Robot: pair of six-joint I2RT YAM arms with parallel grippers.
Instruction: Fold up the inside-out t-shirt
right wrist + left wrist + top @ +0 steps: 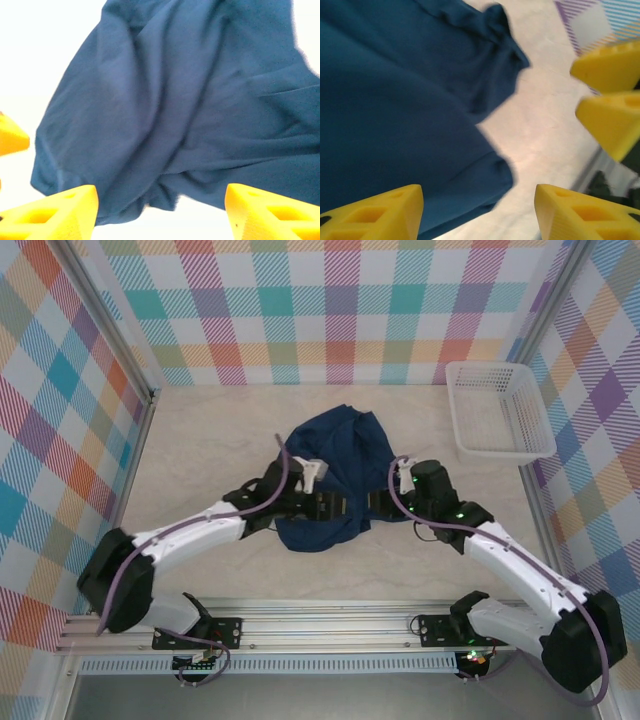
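Both spread above navy t-shirt [335, 455]: left end effector [338, 506], right end effector [377, 503]; bunching risked if only top layer is pinched

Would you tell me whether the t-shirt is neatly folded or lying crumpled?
Crumpled, not folded: the t-shirt lies in an irregular bunched heap on the table, with wrinkles and uneven edges.

Workspace is enclosed by pastel plaid walls [340, 310] at back & sides. Pale beige tabletop [200, 440] is evenly lit. White plastic basket [500, 425] is set far-right; alu. rail [320, 625] is fitted along near edge.
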